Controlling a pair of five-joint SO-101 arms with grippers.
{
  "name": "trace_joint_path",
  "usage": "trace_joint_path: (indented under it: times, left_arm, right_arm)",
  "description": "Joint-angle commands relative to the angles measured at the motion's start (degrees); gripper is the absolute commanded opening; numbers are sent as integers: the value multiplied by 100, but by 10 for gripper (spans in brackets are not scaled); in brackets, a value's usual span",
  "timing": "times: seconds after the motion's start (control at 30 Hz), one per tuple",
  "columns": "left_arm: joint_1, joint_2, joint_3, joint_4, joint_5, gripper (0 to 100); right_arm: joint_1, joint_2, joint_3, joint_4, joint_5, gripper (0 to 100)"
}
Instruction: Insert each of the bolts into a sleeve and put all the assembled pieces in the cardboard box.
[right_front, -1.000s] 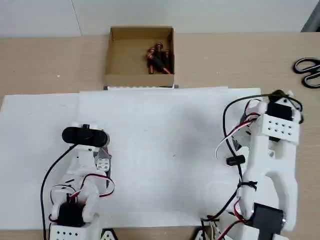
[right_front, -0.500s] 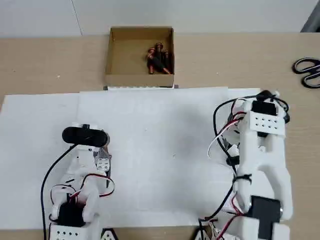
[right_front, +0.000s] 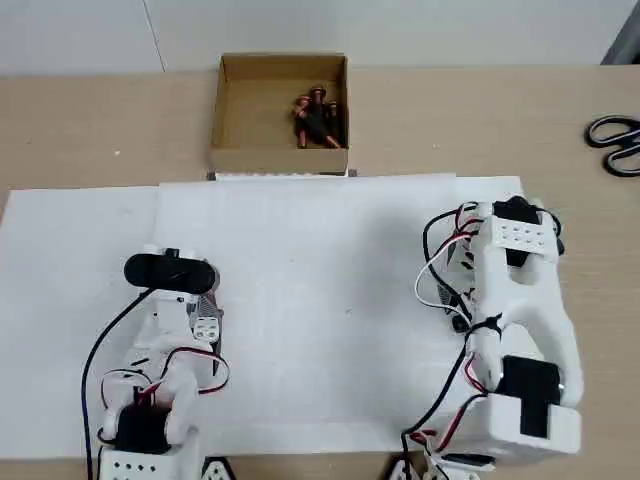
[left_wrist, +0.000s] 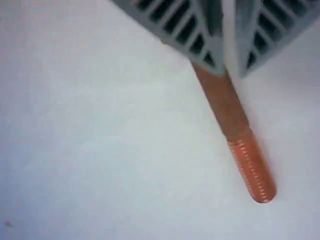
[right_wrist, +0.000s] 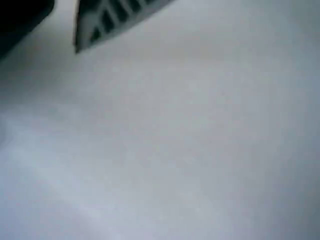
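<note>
Cardboard box (right_front: 258, 112) holds copper pieces (right_front: 318, 118); left gripper (left_wrist: 225, 65) clamps a bolt (left_wrist: 235, 130); right gripper (right_wrist: 62, 30) unclear.

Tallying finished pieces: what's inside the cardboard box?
Inside the cardboard box a small heap of copper-coloured pieces lies near its right wall; the rest of its floor is bare. They overlap, so their count and whatever lies underneath is hidden.

Left gripper (left_wrist: 225, 67) tight on bolt (left_wrist: 235, 125)

Bolt (left_wrist: 235, 125): you have one, bare.
Cardboard box (right_front: 250, 110): one.
Assembled pieces (right_front: 318, 118): a cluster in your box, too bunched for you to count exactly.
Scissors (right_front: 615, 143): one pair.
Arms (right_front: 515, 300): two.
</note>
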Motion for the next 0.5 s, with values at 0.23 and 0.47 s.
trace_joint_path:
  times: [0.23, 0.47]
  left_arm:
    - [-9, -62, -22, -18, -18, 6]
    - [-9, -62, -22, -18, -18, 6]
  right_arm:
    - [242, 171, -35, -435, -26, 113]
    - [224, 171, -26, -426, -18, 13]
